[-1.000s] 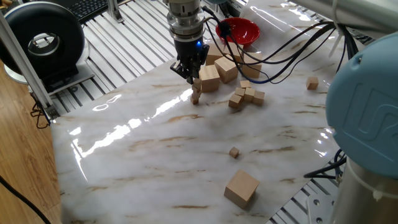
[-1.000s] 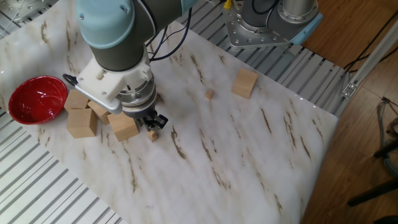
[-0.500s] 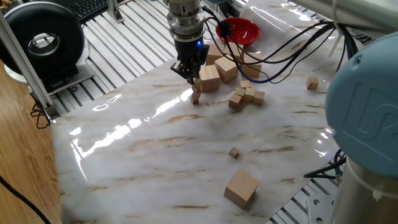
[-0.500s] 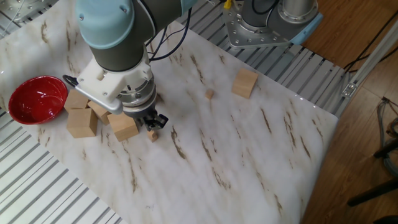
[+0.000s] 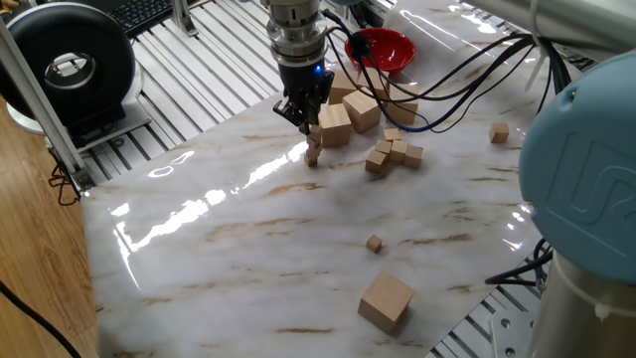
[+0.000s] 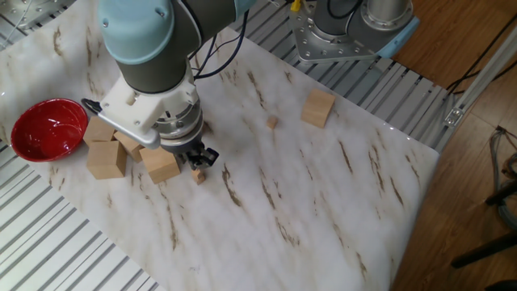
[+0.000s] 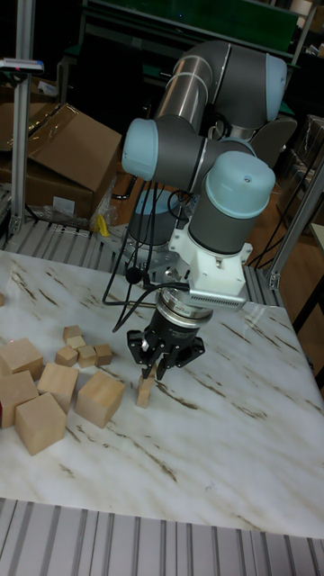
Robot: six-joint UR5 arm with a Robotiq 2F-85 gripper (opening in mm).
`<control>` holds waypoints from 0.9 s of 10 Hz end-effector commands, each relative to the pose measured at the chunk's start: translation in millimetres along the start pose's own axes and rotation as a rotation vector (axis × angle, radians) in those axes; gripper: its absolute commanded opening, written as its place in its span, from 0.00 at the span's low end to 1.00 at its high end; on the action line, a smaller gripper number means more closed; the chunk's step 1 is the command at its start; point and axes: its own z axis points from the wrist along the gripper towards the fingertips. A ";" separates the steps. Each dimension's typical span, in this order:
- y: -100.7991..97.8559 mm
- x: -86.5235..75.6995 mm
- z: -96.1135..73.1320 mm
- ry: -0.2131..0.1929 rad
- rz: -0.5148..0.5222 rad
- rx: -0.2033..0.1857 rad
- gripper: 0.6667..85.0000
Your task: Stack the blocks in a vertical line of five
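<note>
At least three tiny blocks appear stacked as a short column (image 5: 312, 151) on the marble counter (image 5: 248, 249), directly beneath the pincer (image 5: 306, 123). Nearest the camera sits a large cube (image 5: 386, 301), then a lone tiny block (image 5: 374, 243). Farther back, a cluster of tiny blocks (image 5: 394, 153) lies beside bigger cubes (image 5: 348, 114) and a red bowl (image 5: 383, 50). I cannot tell whether the pincer grips the top block or has let go. The placing step looks underway; next, fetch another block.

A marble-patterned table (image 5: 248, 239) bears wooden cubes (image 5: 386, 300) and a red bowl (image 5: 383, 48).
</note>
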 end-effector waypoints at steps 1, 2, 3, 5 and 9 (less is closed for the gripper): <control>3.1 -2.9 -1.4 -0.009 -0.005 -0.014 0.24; 3.9 -3.0 -1.4 -0.010 -0.009 -0.017 0.26; 3.1 -2.9 -1.4 -0.009 -0.016 -0.014 0.28; 2.8 -2.5 -1.3 -0.007 -0.027 -0.012 0.32; 3.0 -2.1 -1.3 -0.006 -0.039 -0.014 0.36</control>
